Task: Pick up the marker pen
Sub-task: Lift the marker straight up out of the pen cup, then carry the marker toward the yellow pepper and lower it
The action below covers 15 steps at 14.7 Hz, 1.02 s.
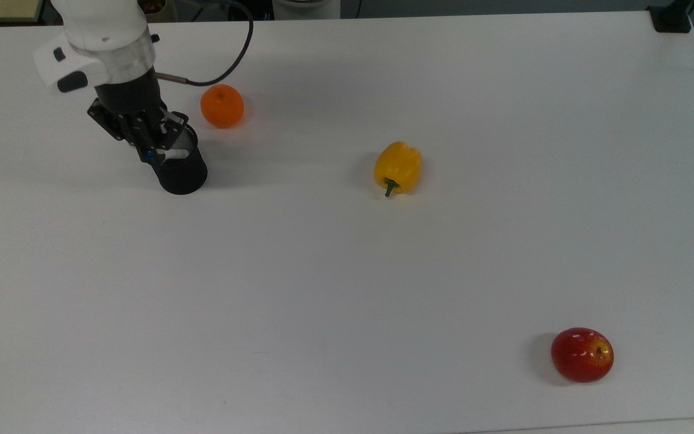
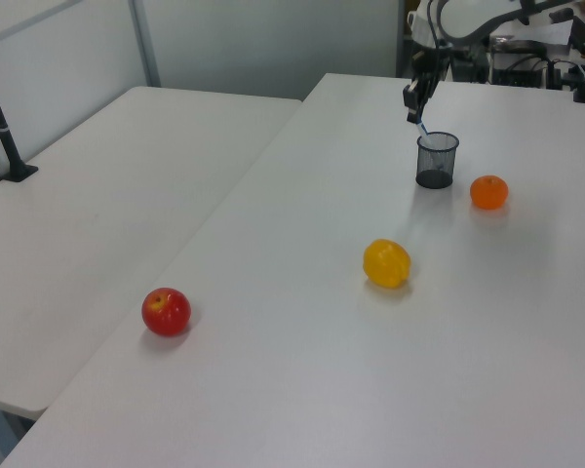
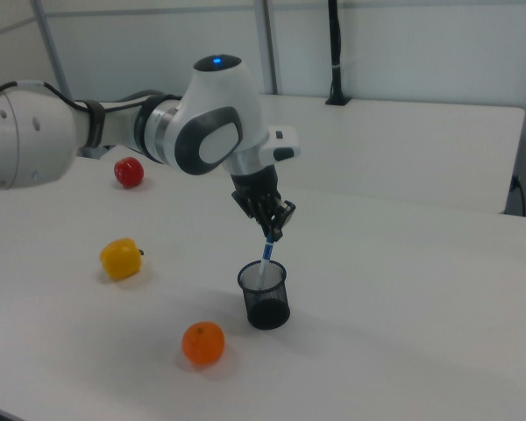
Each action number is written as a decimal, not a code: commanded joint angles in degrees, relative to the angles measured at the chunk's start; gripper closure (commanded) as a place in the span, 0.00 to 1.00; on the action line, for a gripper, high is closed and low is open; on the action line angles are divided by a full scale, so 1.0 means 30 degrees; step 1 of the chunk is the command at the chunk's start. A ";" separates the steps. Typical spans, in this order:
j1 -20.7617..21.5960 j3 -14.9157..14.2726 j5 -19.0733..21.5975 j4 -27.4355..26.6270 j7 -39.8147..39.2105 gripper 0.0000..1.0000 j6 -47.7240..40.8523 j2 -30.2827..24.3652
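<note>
The gripper (image 3: 273, 230) has its fingers clamped on the blue-capped upper end of the marker pen (image 3: 266, 257), which hangs tilted below them with its white lower half still inside the black mesh pen cup (image 3: 265, 295). In the top view the white barrel (image 1: 170, 155) shows just beyond the fingertips, over the cup's rim (image 1: 187, 150).

The pen looks light, stiff and smooth-sided, so a pinch at the cap end is likely enough to carry it, though the slick barrel could swivel between the pads if its tip catches the mesh. The cup looks light too, and may tip or drag if the pen rubs its wall; a pull along the pen's own line seems safest.

Outward from the fingers, the orange (image 1: 222, 106) lies near the cup, on the top view's right. The yellow pepper (image 1: 397, 167) sits well apart, and the red apple (image 1: 582, 354) farther still. The white table (image 1: 347, 271) offers broad bare room around the cup, and its edges are far from the fingers.
</note>
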 commanded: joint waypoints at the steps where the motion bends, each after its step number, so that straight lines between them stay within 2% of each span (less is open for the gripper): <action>1: 0.0185 -0.0151 0.0306 0.0209 0.0178 0.87 -0.0250 -0.1139; 4: 0.0186 -0.0151 0.0276 0.1264 0.0120 0.87 -0.1566 -0.1432; 8: 0.0273 -0.0064 0.0247 0.1588 0.0178 0.87 -0.2067 -0.2047; 12: 0.2232 0.0054 0.0247 0.1618 0.0527 0.87 -0.4496 -0.2341; 15: 0.3375 0.0054 0.0276 0.1472 0.1902 0.87 -0.5407 -0.2458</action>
